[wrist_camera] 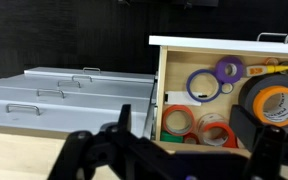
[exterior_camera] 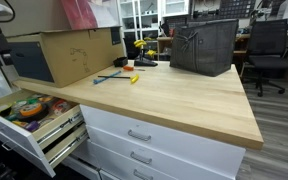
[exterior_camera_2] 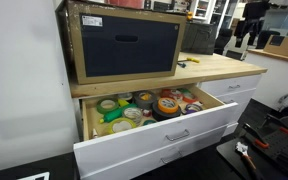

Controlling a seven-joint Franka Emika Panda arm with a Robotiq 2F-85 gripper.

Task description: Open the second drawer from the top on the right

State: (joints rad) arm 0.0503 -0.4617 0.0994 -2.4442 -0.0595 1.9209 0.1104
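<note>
The second drawer (exterior_camera: 141, 158) is a white front with a curved silver bar handle. It sits shut in the stack under the wooden countertop (exterior_camera: 174, 100), so its inside is hidden. In the wrist view this stack shows at the left as pale fronts seen from above, with the second drawer (wrist_camera: 50, 94) in the middle. My gripper (wrist_camera: 174, 162) shows in the wrist view, as dark fingers spread wide along the bottom edge. It is open and empty. It hangs above the counter edge, over the pulled-out tape drawer (wrist_camera: 160, 90), and is apart from the white fronts.
A wooden-sided drawer full of coloured tape rolls (exterior_camera: 34, 108) (exterior_camera_2: 144, 105) stands pulled out next to the white stack. A cardboard box (exterior_camera: 69, 55) (exterior_camera_2: 124, 45), a dark basket (exterior_camera: 204, 45) and small tools (exterior_camera: 119, 75) sit on the countertop. An office chair (exterior_camera: 269, 45) stands behind.
</note>
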